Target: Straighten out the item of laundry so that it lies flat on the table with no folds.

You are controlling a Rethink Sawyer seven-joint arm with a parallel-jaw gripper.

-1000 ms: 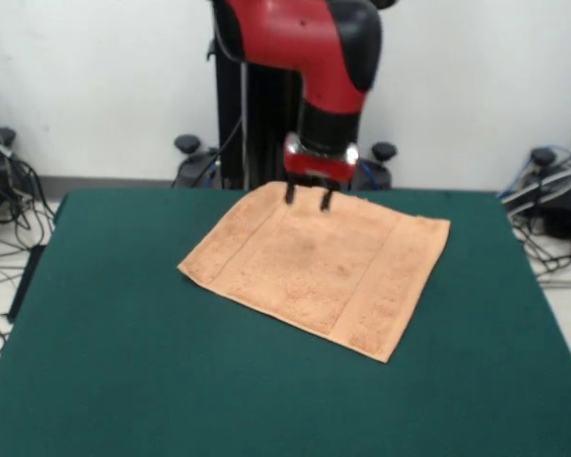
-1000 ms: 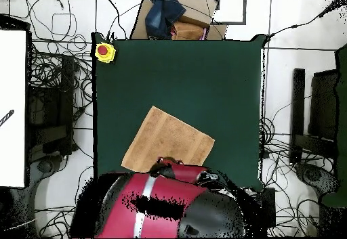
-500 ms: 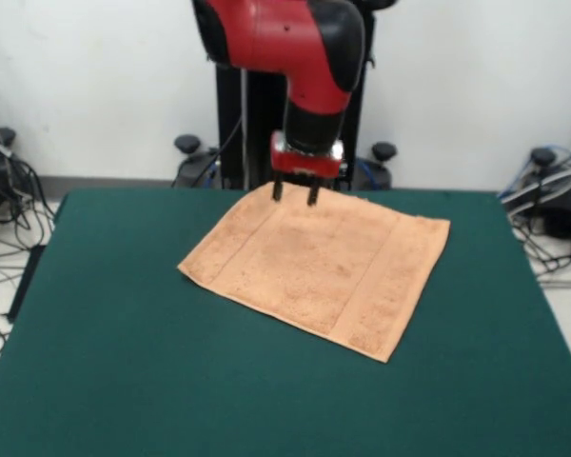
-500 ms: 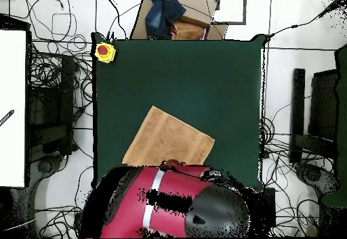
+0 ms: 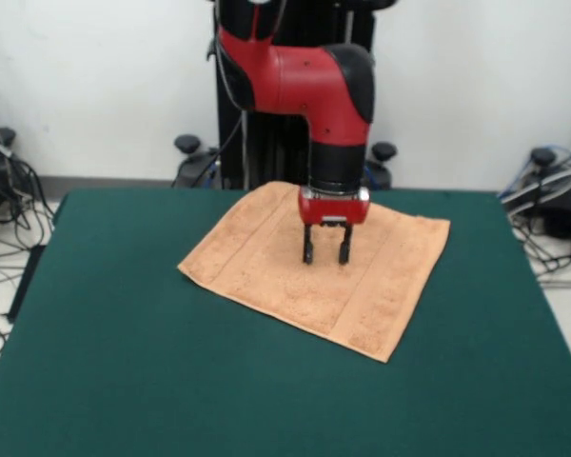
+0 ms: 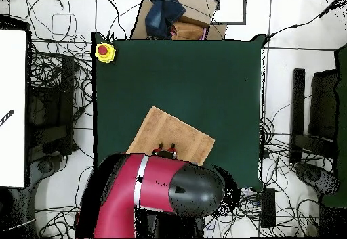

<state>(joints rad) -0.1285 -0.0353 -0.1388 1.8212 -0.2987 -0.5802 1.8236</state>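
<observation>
The towel lies spread on the green table, turned at an angle to the table's edges, in the far middle part of the top; its far corner reaches close to the table's far edge, and its right corner stops well short of the right edge. It looks flat, with a woven band showing near its left end and another near its right end, and no fold stands out in the front view. Wide bare felt lies to the left, to the right and across the whole near half of the table — plenty of open room on those sides. The gripper hangs at a slight tilt over the middle of the towel, its two dark fingers parted with a clear gap between them and nothing held; whether the tips touch the cloth cannot be told. In the overhead view the red and black arm covers the towel's edge nearest the robot's base, and a yellow box with a red button sits at one corner of the table, well apart from the towel.
</observation>
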